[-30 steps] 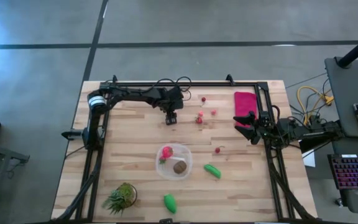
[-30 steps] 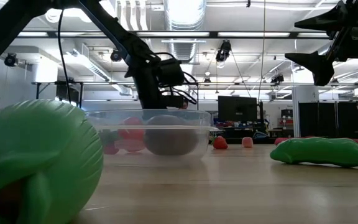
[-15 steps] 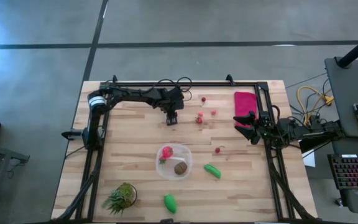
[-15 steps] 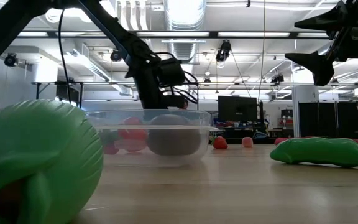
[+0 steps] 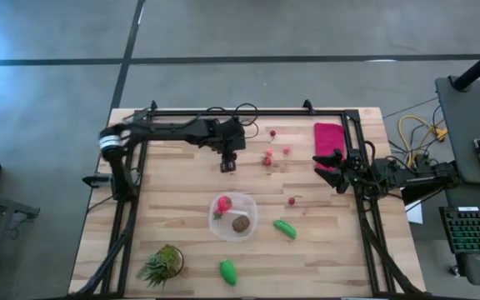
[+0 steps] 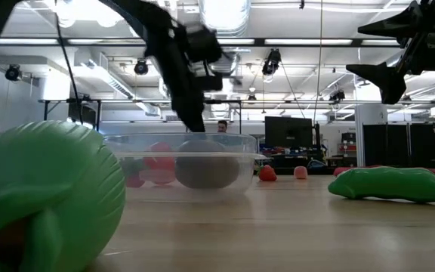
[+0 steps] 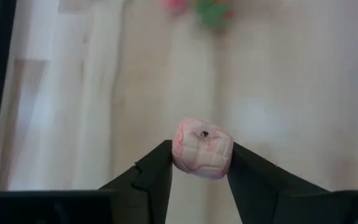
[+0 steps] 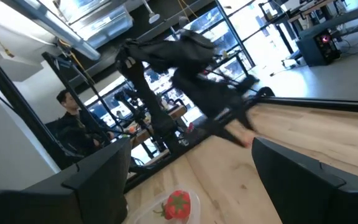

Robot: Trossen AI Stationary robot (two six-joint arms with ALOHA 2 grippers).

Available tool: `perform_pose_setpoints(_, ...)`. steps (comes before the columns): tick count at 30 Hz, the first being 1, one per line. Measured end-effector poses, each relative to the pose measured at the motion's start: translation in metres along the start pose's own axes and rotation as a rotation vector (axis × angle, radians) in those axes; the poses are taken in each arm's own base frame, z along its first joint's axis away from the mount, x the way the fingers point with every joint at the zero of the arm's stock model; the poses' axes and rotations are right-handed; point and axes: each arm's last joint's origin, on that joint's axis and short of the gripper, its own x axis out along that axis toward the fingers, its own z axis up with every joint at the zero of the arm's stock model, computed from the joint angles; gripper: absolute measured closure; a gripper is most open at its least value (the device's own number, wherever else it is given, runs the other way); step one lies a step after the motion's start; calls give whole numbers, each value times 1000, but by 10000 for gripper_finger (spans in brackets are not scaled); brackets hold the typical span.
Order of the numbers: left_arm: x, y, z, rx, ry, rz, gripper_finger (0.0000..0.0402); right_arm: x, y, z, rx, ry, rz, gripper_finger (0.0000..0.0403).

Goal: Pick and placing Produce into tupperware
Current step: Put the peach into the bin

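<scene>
**Left gripper clamped on pink berry, far half of counter**

My left gripper (image 5: 228, 165) hangs over the far half of the counter (image 5: 182, 200), fingers (image 7: 148, 177) closed on a pale pink berry (image 7: 202, 148) with a dark dimple on top. My right gripper (image 5: 330, 161) waits at the right edge beside the red cloth (image 5: 329, 137), fingers spread apart, nothing between them.

The tupperware (image 5: 233, 217) sits near the counter's middle, holding a red strawberry (image 5: 223, 205) and a brown piece (image 5: 242, 223). Just beside it to the right lies a green piece (image 5: 285, 228); a second green piece (image 5: 227, 271) rests near the front edge, with the spiky plant (image 5: 162, 263) to its left. Small red berries (image 5: 267, 157) lie loose between my two grippers.
</scene>
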Motion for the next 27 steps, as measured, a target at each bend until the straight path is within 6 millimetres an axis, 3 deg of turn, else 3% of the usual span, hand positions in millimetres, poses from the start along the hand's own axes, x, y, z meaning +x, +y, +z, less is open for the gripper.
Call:
perform_pose_setpoints(4, -45, -32, 3, -57, -76, -108, 274, 0, 0, 0, 0, 0, 0, 76)
perform_pose_setpoints(9, -75, -90, -3, -139, -91, -232, 274, 0, 0, -1, -2, 5, -3, 76)
perform_pose_setpoints(14, -73, -155, -15, -269, -34, -345, 274, 0, 0, -1, -3, 7, -4, 76)
perform_pose_setpoints(18, -64, -195, -23, -293, 26, -327, 274, 0, 0, -1, -2, 6, -3, 76)
perform_pose_setpoints(21, -57, -209, -26, -330, 38, -280, 274, 1, 0, -1, -3, 8, -4, 76)
perform_pose_setpoints(27, -41, -215, -29, -392, 72, -229, 270, 1, 0, -1, -5, 13, -7, 76)
